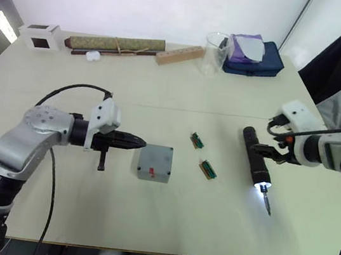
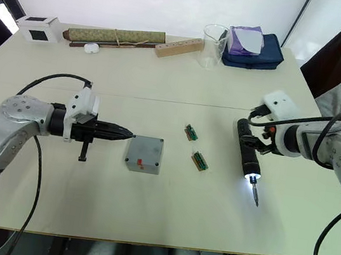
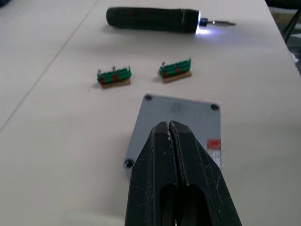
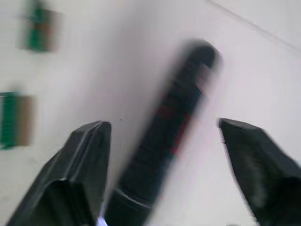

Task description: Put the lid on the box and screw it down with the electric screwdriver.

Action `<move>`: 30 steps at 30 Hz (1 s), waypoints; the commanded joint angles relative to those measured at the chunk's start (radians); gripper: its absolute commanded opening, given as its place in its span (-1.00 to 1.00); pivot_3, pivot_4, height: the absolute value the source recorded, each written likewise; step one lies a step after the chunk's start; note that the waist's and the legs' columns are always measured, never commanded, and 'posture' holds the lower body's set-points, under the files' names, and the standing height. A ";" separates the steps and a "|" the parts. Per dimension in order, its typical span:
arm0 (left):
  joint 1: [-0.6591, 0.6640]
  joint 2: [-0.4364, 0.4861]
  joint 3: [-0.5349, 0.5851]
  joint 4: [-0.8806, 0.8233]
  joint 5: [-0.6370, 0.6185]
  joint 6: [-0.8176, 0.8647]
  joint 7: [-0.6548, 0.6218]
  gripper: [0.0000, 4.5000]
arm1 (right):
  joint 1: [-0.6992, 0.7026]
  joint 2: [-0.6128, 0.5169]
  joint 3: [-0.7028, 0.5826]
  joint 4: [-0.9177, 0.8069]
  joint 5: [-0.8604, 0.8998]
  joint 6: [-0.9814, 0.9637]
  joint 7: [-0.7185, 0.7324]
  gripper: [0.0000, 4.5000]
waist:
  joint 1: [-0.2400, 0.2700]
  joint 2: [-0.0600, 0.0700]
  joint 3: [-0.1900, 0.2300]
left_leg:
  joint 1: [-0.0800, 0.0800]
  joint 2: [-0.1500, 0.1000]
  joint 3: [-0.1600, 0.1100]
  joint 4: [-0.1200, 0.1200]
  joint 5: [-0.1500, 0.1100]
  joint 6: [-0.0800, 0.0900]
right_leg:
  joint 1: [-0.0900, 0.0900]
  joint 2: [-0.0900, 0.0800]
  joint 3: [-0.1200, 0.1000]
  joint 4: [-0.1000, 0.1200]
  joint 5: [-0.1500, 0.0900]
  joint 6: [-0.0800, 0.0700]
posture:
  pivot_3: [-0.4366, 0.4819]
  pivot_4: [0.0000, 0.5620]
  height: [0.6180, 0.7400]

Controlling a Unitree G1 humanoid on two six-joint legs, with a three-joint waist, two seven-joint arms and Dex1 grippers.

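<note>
From the head views we see the screwdriver lying on the table toward its right edge, long axis running front to back with the lit bit at the near end, and our right gripper spread wide just beside it, nearer than the left. The left wrist view shows our left gripper clenched empty over the lidded box mid-table; in the right wrist view the screwdriver lies between the open fingers, ungrasped.

2 head cams look down at table; 2 wrist cams close along fingers.
</note>
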 commanded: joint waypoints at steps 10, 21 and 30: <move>-0.012 -0.041 -0.056 0.159 0.152 -0.127 0.008 -1.00 | 0.127 0.270 0.139 -0.105 -0.188 -0.275 0.094 -0.97 | 0.016 -0.001 0.000 | -0.001 -0.001 0.001 0.004 0.000 0.000 | 0.001 -0.002 0.000 0.000 0.002 0.002 | -0.05 -0.47 0.93; -0.070 -0.144 -0.116 0.247 0.204 -0.164 0.003 -1.00 | 0.156 0.512 0.242 -0.015 -0.311 -0.314 0.092 -0.97 | 0.017 -0.001 0.000 | -0.001 -0.001 0.000 0.004 0.000 0.000 | 0.000 -0.002 0.000 0.002 0.002 0.001 | -0.05 -0.47 0.93; -0.153 -0.264 -0.153 0.383 0.252 -0.202 0.011 -1.00 | 0.158 0.541 0.259 -0.121 -0.265 -0.206 0.164 -0.97 | 0.029 -0.001 0.000 | -0.001 -0.001 0.000 0.005 0.000 0.000 | 0.001 -0.002 -0.001 0.002 0.002 0.001 | -0.05 -0.47 0.93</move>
